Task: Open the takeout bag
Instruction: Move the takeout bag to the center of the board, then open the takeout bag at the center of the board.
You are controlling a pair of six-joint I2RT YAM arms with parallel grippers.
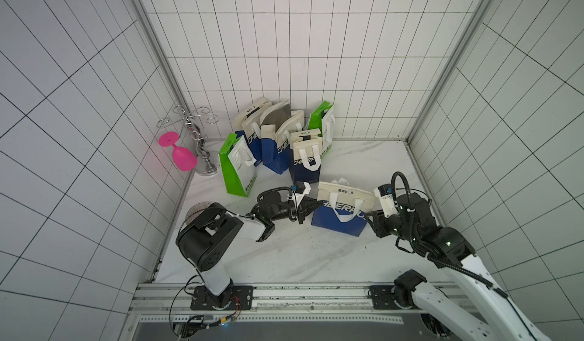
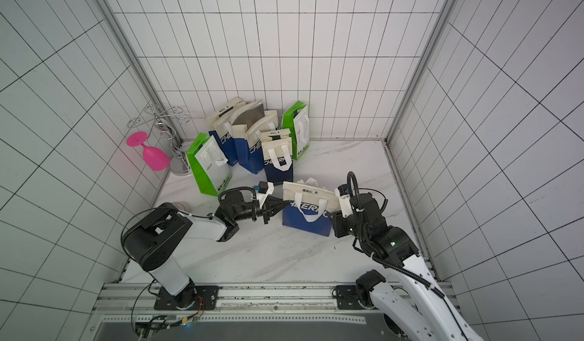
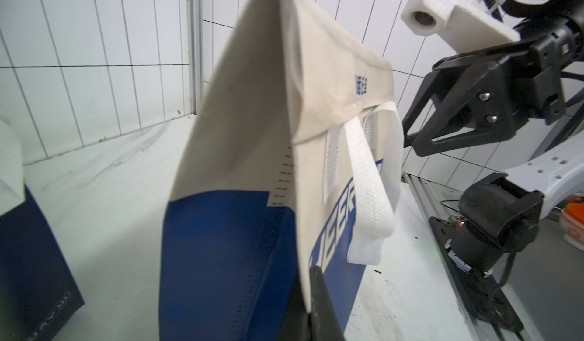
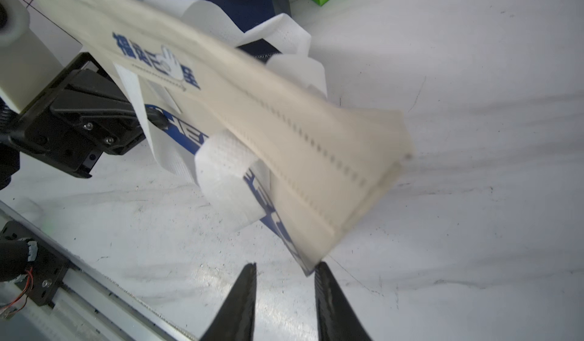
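The takeout bag (image 1: 339,211) stands near the middle of the table in both top views. It is blue below and cream above, with white handles and its cream top flap folded shut (image 2: 311,216). My left gripper (image 1: 318,204) is shut on the bag's side edge. In the left wrist view the cream front panel (image 3: 240,153) is pinched between the two black fingers (image 3: 319,295). My right gripper (image 4: 286,270) is open at the bag's opposite end (image 4: 300,153). The bag's side edge just reaches one fingertip (image 4: 322,271), and nothing is gripped.
Several other bags stand at the back: a green and white one (image 1: 235,165), blue and cream ones (image 1: 305,162) and another green one (image 1: 324,124). A pink glass (image 1: 181,156) leans on a metal rack (image 1: 197,134) at the back left. Tiled walls enclose three sides.
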